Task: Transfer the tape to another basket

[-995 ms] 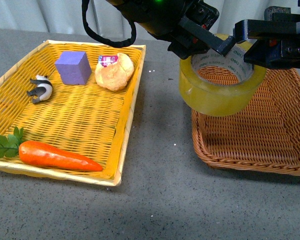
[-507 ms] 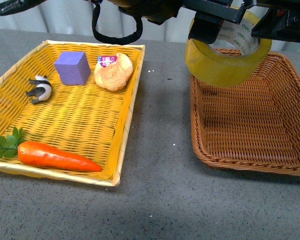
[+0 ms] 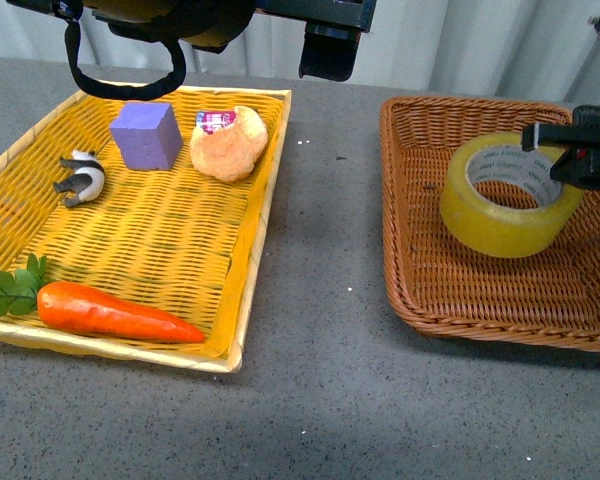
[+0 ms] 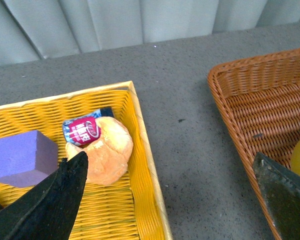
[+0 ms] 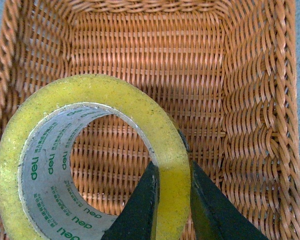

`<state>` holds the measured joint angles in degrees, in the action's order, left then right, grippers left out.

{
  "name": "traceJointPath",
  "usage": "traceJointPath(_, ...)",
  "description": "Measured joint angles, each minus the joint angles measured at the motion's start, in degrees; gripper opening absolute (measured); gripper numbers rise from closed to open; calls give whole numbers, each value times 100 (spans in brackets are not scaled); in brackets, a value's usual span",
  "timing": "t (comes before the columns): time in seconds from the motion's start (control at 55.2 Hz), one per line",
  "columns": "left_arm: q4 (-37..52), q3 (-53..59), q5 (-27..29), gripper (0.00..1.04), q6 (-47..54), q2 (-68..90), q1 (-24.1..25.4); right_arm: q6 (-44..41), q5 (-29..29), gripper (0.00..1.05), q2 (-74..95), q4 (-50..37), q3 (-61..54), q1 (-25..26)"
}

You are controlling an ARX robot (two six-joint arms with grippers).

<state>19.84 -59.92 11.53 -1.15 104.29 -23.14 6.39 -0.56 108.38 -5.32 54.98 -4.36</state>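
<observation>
Tape sits inside the brown basket, near its middle, tilted with the open core facing up and forward. Right gripper is clamped on the roll's wall, one finger inside the printed core and one outside. Can't tell whether the roll's low edge touches the basket floor.

Left gripper is spread wide with nothing between its fingers, up over the bench between the two baskets.

Cut off or hidden: basket's right side and most of the right arm run off the front view's edge. Left arm is clipped at the top. In the left wrist view only a sliver of the roll shows behind one finger.

Yellow tray is on the left side of the bench. It holds a purple cube and a bun at the far edge, a panda figure near the left edge, and a carrot at the near edge, its leaves partly out of frame.

Bench is grey and speckled. A pale pleated curtain hangs behind it.
</observation>
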Motion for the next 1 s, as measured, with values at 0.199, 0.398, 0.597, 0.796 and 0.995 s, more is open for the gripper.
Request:
traceJointPath(0.199, 197, 136, 455, 98, -177, -160, 116, 4, -4, 12, 426, -177, 15, 138)
traceJointPath(0.398, 562, 282, 866, 98, -435, -203, 256, -28, 151, 35, 466, -612, -48, 142)
traceJointPath(0.597, 2618, 1088, 695, 82, -170, -369, 444, -247, -125, 65, 55, -2472, -748, 142)
traceJointPath(0.796, 3849, 2874, 168, 39, 4, -1495, 977, -592, -31, 24, -404, -6951, -2671, 319)
traceJointPath(0.995, 3952, 3860, -144, 6, 26, -2286, 1307, -640, 26, 1, -1373, -6957, -3600, 417)
